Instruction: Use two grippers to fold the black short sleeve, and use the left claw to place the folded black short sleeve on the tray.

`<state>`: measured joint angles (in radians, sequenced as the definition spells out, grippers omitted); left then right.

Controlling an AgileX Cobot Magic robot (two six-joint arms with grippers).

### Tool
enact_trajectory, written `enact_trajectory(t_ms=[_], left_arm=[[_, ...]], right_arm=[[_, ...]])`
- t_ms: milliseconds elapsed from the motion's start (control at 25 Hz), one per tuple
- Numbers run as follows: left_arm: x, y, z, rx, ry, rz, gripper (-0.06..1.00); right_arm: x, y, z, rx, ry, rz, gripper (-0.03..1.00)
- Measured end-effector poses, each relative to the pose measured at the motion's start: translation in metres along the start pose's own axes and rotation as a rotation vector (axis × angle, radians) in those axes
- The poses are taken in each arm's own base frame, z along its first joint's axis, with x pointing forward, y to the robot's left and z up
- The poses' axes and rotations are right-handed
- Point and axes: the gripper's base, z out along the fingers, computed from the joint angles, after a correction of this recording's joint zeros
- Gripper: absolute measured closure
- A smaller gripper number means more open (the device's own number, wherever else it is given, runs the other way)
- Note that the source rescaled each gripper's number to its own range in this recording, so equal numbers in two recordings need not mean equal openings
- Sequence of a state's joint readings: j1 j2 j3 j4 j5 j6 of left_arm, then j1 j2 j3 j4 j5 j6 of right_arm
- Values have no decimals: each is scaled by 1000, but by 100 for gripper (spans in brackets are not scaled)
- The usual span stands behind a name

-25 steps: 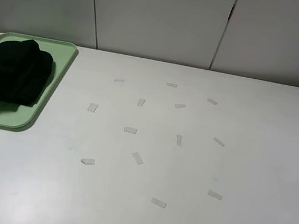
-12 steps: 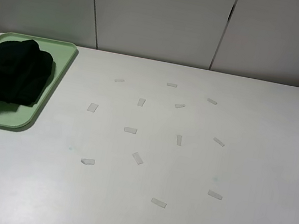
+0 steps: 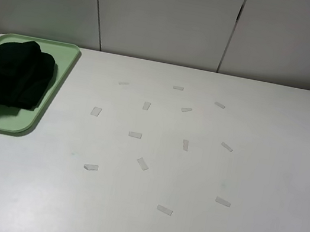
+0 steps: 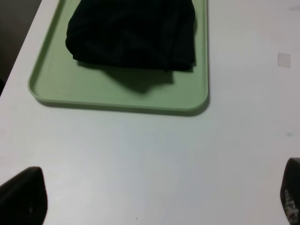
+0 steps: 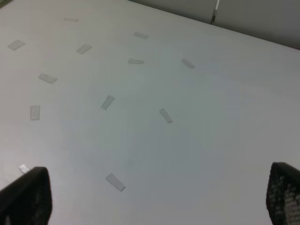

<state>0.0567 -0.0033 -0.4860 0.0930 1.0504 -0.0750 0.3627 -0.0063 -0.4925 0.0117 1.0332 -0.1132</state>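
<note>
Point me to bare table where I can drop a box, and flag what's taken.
Free: the right side of the table, past the tape bits, and the front strip below them. Between the tray and the tape is bare too. Taken: the tray, filled by the shirt.

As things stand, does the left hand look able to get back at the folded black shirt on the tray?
Probably yes. The left hand is open, and only bare table lies between it and the black shirt on the tray.
</note>
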Motion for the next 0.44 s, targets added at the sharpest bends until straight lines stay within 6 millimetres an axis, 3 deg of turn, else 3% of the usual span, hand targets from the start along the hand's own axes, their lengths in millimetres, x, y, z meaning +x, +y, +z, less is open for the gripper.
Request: enact_trajectory(t_ms=[440], left_arm=[[0, 0, 0, 29, 1, 21, -6]], right_arm=[[0, 0, 0, 0, 0, 0, -3]])
